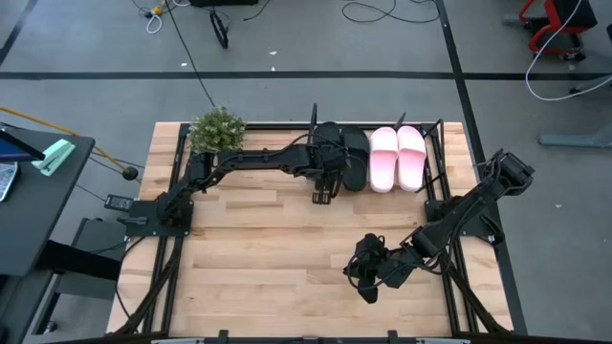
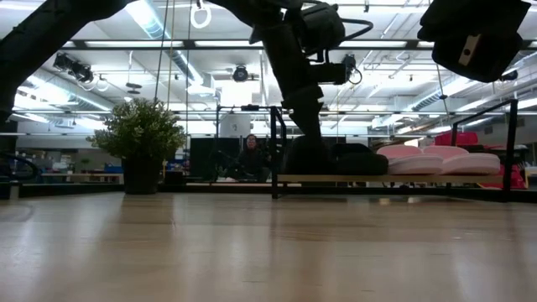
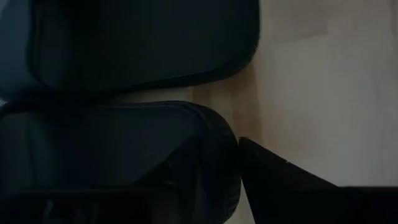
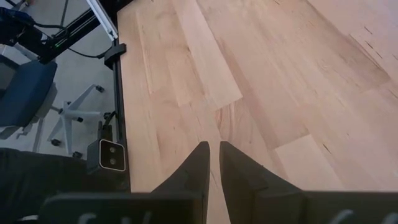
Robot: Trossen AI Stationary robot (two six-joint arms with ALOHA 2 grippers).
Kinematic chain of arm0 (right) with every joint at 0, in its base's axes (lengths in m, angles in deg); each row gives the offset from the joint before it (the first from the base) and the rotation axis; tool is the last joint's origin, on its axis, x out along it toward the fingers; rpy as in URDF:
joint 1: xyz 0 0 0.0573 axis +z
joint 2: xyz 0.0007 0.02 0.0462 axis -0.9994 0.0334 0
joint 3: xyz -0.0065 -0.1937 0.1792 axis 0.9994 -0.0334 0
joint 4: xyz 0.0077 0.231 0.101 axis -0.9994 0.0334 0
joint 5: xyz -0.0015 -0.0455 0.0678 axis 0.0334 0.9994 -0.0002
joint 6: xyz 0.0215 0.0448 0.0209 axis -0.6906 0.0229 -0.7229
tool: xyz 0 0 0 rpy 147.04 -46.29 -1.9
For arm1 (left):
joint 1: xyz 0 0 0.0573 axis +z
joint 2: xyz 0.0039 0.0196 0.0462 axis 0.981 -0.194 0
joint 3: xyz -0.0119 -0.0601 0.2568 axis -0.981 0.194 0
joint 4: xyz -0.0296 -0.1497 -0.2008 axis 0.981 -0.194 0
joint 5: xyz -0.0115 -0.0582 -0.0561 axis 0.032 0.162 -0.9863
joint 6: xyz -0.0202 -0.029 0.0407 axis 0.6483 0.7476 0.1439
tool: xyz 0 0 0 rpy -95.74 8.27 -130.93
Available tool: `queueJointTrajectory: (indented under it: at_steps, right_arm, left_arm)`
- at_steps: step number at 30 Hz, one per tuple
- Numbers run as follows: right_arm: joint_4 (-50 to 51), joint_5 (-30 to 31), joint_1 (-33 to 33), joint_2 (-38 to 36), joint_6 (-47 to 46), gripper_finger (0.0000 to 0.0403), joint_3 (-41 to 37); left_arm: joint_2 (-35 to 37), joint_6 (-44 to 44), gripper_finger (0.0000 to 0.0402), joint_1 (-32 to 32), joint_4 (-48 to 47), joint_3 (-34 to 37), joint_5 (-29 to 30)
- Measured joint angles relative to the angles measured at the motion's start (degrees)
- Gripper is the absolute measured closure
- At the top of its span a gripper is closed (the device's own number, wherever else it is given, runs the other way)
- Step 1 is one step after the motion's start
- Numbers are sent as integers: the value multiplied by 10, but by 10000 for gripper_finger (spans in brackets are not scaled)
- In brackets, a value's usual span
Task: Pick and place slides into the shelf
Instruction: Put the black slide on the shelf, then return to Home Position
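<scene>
- Left end effector (image 1: 330, 172) reaches over the shelf (image 1: 435, 134), at the black slides (image 1: 352, 158); whether it grips one, I cannot tell
- Pink slides (image 1: 398, 158) lie side by side on the shelf, just beside the black pair
- Right end effector (image 4: 213, 165) hangs over bare tabletop (image 1: 268, 248), fingers nearly together, holding nothing

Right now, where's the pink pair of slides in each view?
High view: pink slides side by side at the shelf's right end, top right of the table.
Low view: pink slides at right on the shelf board, right of the black slides.
Left wrist view: not in it; only dark shapes up close.
Right wrist view: not in it; bare tabletop.
Shared landmark: potted plant, left of the shelf.
</scene>
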Motion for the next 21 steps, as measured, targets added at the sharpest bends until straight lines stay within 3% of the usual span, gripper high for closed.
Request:
queueJointTrajectory:
  at_steps: [14,21]
  right_arm:
    - [0,0,0,0,0,359,0]
    - [12,-1,0,-6,27,360,0]
  left_arm:
    - [0,14,212,14,-13,0,-1]
    - [27,31,208,7,-21,0,-24]
